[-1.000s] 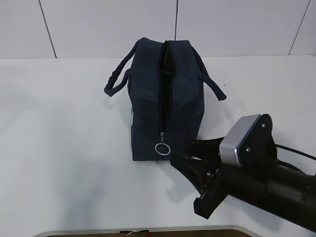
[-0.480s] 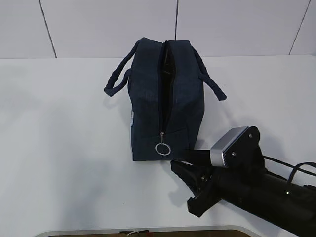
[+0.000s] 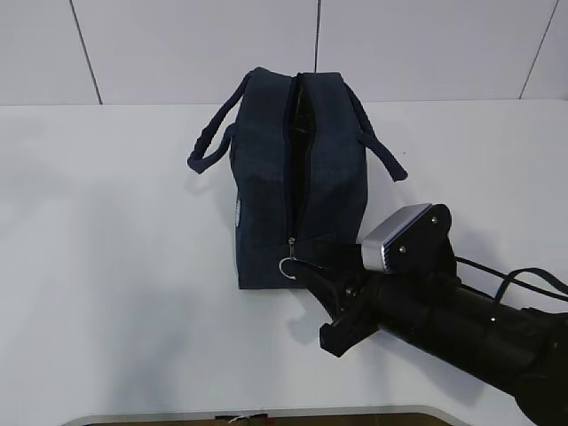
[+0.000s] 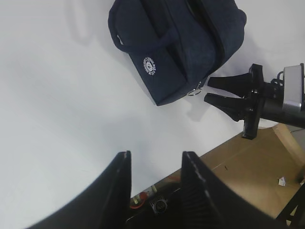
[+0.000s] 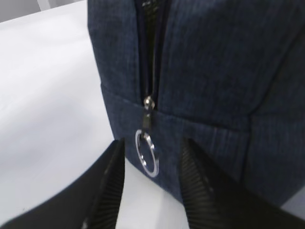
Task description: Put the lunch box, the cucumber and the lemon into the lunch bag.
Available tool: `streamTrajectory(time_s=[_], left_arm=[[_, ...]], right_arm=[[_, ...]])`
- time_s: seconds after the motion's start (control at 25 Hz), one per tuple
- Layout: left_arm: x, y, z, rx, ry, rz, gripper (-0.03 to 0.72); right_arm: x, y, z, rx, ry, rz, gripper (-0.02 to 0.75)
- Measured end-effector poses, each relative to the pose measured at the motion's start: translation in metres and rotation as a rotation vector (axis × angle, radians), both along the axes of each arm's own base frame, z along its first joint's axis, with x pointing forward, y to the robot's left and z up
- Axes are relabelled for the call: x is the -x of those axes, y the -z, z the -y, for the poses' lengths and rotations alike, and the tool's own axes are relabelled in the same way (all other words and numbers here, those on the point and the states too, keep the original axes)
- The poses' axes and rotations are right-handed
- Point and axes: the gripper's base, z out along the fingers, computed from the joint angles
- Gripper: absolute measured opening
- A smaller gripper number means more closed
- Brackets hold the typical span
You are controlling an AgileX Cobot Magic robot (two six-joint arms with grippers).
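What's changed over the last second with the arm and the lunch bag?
The right gripper moved up to the lunch bag, its open fingers now either side of the ring pull, gripping nothing. The bag and left gripper look unchanged.

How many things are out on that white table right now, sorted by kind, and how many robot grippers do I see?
Lunch bag, dark navy, zip partly open: 1
Loop handles on the bag: 2
Silver ring pull: 1
Grippers, right gripper and left gripper: 2
Food items or boxes in view: 0
Total: 6
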Motion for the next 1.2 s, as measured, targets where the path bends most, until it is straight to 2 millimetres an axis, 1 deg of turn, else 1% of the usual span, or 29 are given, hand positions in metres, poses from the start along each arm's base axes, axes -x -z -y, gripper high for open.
streamTrajectory(time_s=[0.12, 0.44, 0.6, 0.72, 1.04, 1.2], left_arm=[[0.000, 0.000, 0.000, 0.000, 0.000, 0.000, 0.252], [0.000, 0.000, 0.000, 0.000, 0.000, 0.000, 0.252], [0.000, 0.000, 0.000, 0.000, 0.000, 0.000, 0.252], [0.000, 0.000, 0.000, -0.005, -0.002, 0.001, 0.252], [0.000, 0.000, -0.001, -0.009, -0.003, 0.002, 0.251], [0.000, 0.000, -0.001, -0.009, -0.003, 0.002, 0.251]], right_arm=[[-0.004, 0.000, -0.002, 0.006, 0.001, -0.001, 0.319], [-0.003, 0.015, -0.001, 0.042, 0.003, -0.055, 0.318], [-0.003, 0.019, -0.001, 0.043, 0.003, -0.061, 0.318], [-0.004, 0.018, -0.002, 0.036, 0.000, -0.053, 0.318], [-0.009, 0.013, -0.012, 0.013, -0.067, -0.025, 0.318], [-0.009, 0.018, -0.012, 0.011, -0.067, -0.045, 0.318]])
